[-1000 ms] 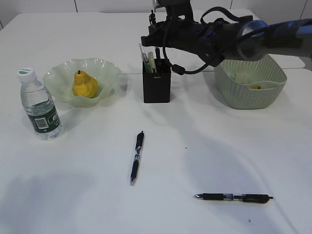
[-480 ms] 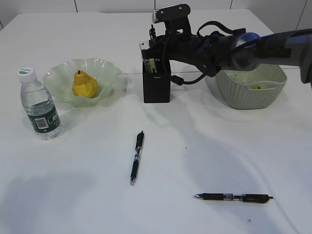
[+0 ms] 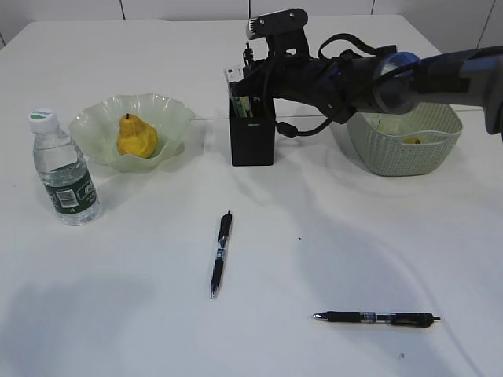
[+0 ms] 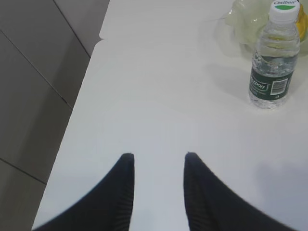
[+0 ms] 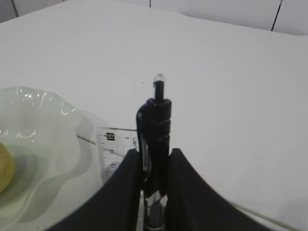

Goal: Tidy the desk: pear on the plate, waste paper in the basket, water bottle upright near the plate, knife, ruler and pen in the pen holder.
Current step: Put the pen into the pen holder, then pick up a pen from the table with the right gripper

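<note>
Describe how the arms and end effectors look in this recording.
The right arm is black with glossy, partly metallic links, looped black cables and a grey-topped camera block. Both end effectors, right and left, have matte black tapered fingers; the left's inner faces are finely ribbed. No markings are visible.

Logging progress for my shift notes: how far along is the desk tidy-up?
Done: pear on the plate, bottle upright beside it, something lying in the basket. In hand: right claw holds a pen above the pen holder. Left: two pens on the table.
</note>
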### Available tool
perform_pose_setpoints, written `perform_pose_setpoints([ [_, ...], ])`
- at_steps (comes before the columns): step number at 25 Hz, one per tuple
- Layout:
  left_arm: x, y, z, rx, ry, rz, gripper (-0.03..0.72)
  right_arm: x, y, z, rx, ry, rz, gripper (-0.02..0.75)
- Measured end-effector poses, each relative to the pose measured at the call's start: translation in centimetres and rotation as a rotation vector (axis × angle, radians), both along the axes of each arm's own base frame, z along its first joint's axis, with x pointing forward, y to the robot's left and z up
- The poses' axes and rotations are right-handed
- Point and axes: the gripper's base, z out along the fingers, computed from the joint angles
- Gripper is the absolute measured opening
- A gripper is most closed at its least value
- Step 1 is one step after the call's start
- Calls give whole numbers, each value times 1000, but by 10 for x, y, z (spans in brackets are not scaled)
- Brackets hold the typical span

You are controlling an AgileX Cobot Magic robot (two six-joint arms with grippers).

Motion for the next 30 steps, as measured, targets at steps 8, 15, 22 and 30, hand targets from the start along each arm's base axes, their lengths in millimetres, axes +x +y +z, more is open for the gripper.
perform_pose_setpoints([
  [8, 0, 0, 0, 0, 0, 0, 239, 0, -1, -1, -6, 10, -5, 293],
  [15, 0, 0, 0, 0, 0, 0, 239, -2, -2, 8, -13, 13, -18, 301],
  [22, 0, 0, 0, 0, 0, 0, 239, -11, -12, 50, -39, 25, -76, 301],
  [30, 0, 0, 0, -8, 0, -1, 239, -28, -31, 88, -179, 113, -190, 301],
])
